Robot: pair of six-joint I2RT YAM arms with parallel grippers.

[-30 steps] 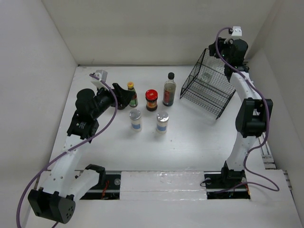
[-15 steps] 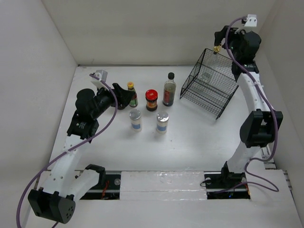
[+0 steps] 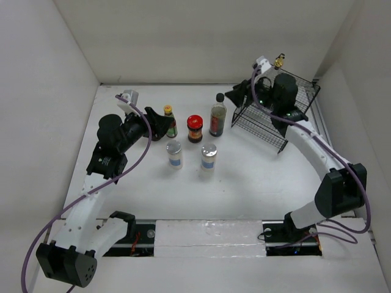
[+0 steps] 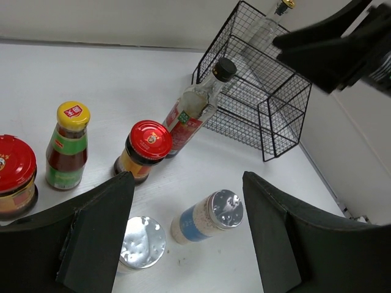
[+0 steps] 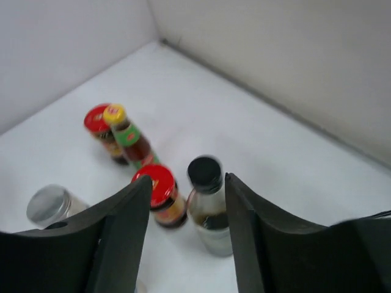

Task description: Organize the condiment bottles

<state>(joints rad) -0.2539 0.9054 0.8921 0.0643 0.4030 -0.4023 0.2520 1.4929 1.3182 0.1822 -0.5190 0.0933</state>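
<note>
The tall dark black-capped bottle [image 3: 218, 114] stands mid-table; in the right wrist view [image 5: 208, 201] it shows between my open right gripper's [image 5: 188, 180] fingers, still farther off. That gripper [image 3: 243, 91] hovers left of the basket. The clear gold-capped bottle [image 3: 278, 61] stands in the black wire basket [image 3: 275, 113]. My left gripper [image 3: 160, 125] is open and empty beside the yellow-capped bottle [image 3: 169, 121]. A red-lidded jar [image 3: 194, 128] stands between the bottles. A second red-lidded jar [image 4: 12, 174] sits left of the yellow-capped one. Two silver-lidded shakers [image 3: 175, 154] [image 3: 209, 157] stand nearer.
White walls close in the table at the back and on both sides. The wire basket [image 4: 256, 91] sits in the far right corner, against the right wall. The right arm's forearm [image 3: 311, 149] stretches over the table's right side.
My right gripper has left the gold-capped bottle in the basket and swung left and down toward the tall dark bottle. The left arm has not moved.
</note>
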